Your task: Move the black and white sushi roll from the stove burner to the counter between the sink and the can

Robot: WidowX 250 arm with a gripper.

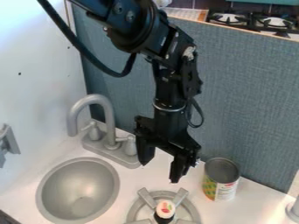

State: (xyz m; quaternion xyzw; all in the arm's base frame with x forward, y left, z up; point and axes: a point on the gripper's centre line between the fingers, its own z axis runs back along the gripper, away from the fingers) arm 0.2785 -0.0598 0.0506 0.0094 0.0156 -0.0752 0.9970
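White-topped bottle (165,210) on gray toy burner (135,211), below pincer (159,170) in view, tin can (220,180) to the right; pincer empty, fingers spread, arm (169,83) hanging down from top edge.

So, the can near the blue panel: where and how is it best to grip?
Probably by its upper sides, just under the rim, coming from above. The can stands upright with straight round walls and the blue panel close behind, so the gripper should place a finger on either side, none behind. The fit may be tight.
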